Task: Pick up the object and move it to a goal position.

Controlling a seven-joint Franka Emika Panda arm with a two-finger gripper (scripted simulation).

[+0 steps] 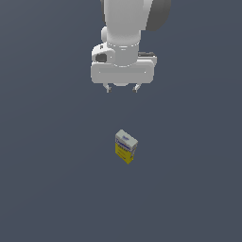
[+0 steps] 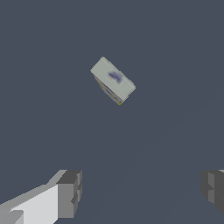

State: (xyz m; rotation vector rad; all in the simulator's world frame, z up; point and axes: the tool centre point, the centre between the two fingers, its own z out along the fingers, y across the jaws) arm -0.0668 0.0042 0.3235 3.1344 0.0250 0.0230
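The object is a small carton (image 1: pixel 126 147) with a yellow lower part and a white-grey top with blue print. It stands upright on the dark grey floor, turned at an angle. My white gripper (image 1: pixel 122 88) hangs well above it and farther back, apart from it. The fingers (image 1: pixel 108 88) are spread wide and hold nothing. In the wrist view the carton's grey top (image 2: pixel 113 80) shows from above, ahead of the gripper (image 2: pixel 142 190), with the two grey fingertips (image 2: pixel 70 192) far apart.
A plain dark grey floor (image 1: pixel 47 179) fills both views. No other object shows.
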